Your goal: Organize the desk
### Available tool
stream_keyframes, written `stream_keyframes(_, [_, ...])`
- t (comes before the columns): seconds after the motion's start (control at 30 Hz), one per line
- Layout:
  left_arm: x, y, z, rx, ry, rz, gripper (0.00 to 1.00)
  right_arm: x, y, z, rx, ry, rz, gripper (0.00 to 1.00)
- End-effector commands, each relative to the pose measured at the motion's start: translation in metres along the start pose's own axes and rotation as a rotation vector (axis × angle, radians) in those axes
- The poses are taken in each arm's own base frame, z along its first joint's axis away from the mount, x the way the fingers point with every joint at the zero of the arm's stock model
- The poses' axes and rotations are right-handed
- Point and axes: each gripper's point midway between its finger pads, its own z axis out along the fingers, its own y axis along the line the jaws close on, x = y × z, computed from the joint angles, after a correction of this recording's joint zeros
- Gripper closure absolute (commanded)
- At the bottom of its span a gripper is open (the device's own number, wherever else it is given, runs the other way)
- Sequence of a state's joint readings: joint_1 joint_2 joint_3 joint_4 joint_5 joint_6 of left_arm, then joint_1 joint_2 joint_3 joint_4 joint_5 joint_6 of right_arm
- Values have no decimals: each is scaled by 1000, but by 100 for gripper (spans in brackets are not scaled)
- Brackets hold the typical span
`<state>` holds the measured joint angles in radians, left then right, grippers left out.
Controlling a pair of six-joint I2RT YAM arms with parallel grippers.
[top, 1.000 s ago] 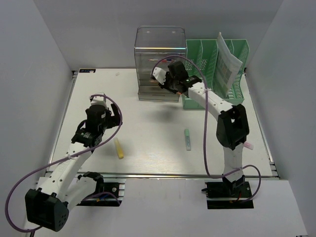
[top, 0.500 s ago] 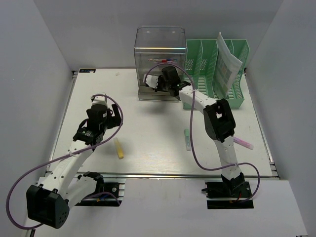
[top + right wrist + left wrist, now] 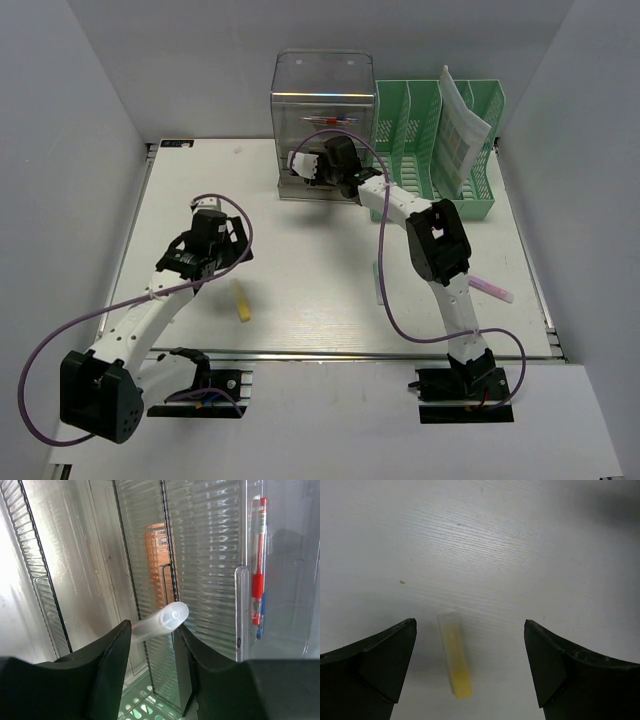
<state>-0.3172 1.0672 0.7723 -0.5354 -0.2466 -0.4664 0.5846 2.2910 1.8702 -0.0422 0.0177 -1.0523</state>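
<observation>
The off-white desk [image 3: 310,250] holds a yellow marker [image 3: 240,301], which also shows in the left wrist view [image 3: 455,655]. My left gripper [image 3: 224,264] is open and hovers over it, with the marker between the jaws but nearer the left one [image 3: 470,675]. My right gripper [image 3: 312,166] is at the front of the clear drawer unit [image 3: 322,125]. In the right wrist view it [image 3: 152,630] is partly open around a translucent white marker-like tube [image 3: 161,621], held up against the ribbed drawer fronts [image 3: 210,555].
A green file rack [image 3: 420,120] with papers [image 3: 462,125] stands right of the drawer unit. A green marker [image 3: 378,285] lies partly behind the right arm's cable. A pink marker [image 3: 490,290] lies at the right. A red pen [image 3: 256,582] sits inside the unit.
My right gripper has moved left along the drawer unit with the white tube. My left gripper has moved down and slightly nearer, towards the yellow marker.
</observation>
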Motion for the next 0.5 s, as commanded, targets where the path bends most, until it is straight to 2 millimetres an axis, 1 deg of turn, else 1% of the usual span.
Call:
stream_keyframes(0.0, [-6, -5, -14, 10, 11, -51, 2, -1, -4, -1, 15, -7, 33, 54])
stream_keyframes(0.07, [1, -1, -15, -10, 44, -59, 2, -2, 0, -4, 7, -12, 39, 54])
stream_keyframes(0.1, [5, -1, -12, -20, 66, -64, 2, -3, -6, -10, 18, -14, 50, 53])
stream_keyframes(0.13, [10, 1, -12, -29, 88, -62, 2, -5, -6, -14, 19, -16, 52, 53])
stream_keyframes(0.17, [12, 0, -11, -30, 104, -66, 2, -5, -6, -18, 17, -15, 56, 48])
stream_keyframes(0.27, [23, 2, -8, -54, 159, -69, 2, -3, -6, -25, 12, -9, 59, 45])
stream_keyframes(0.33, [28, 1, -8, -63, 184, -69, 2, -7, -11, -35, 22, -16, 81, 44])
stream_keyframes(0.37, [31, 2, -7, -69, 197, -69, 2, -12, -21, -46, 42, -27, 92, 44])
stream_keyframes(0.4, [32, 3, -7, -78, 205, -67, 2, -10, -19, -51, 40, -23, 112, 44])
stream_keyframes(0.43, [37, 7, -6, -97, 227, -61, 2, -18, -18, -57, 29, -55, 152, 44])
stream_keyframes(0.47, [40, 8, -6, -106, 237, -59, 2, -28, -32, -74, 58, -80, 184, 45])
